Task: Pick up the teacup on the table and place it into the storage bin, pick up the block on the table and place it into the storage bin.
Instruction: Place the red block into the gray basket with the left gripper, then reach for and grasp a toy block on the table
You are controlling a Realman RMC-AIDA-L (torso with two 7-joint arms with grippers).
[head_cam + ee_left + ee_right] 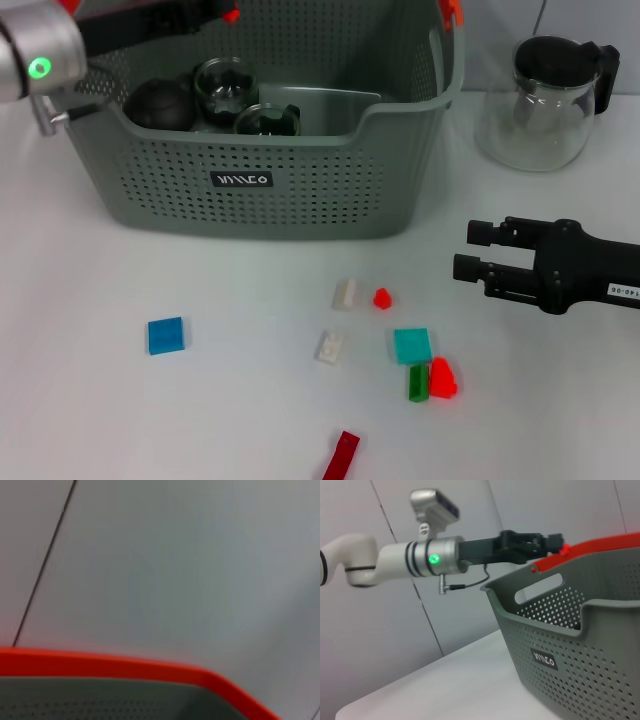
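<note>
The storage bin (pixel 300 190) stands at the back middle of the table, and its perforated wall (pixel 580 660) shows in the right part of the right wrist view. Two glass teacups (pixel 226 84) (pixel 266 120) lie inside it beside a round black object (pixel 160 102). My left gripper (pixel 228 12) hovers over the bin's back left; the right wrist view shows this left gripper (pixel 555 542) above the rim. Several blocks lie on the table in front: blue (pixel 165 335), white (pixel 345 293), teal (pixel 412 345), green (pixel 418 382), red (pixel 442 378). My right gripper (pixel 463 250) is open and empty, right of the blocks.
A glass jug with a black lid (pixel 545 100) stands at the back right. A second white block (pixel 330 346), a tiny red piece (pixel 382 298) and a red bar (pixel 341 457) also lie in front. The left wrist view shows the bin's orange rim (pixel 100 662) and the grey wall behind.
</note>
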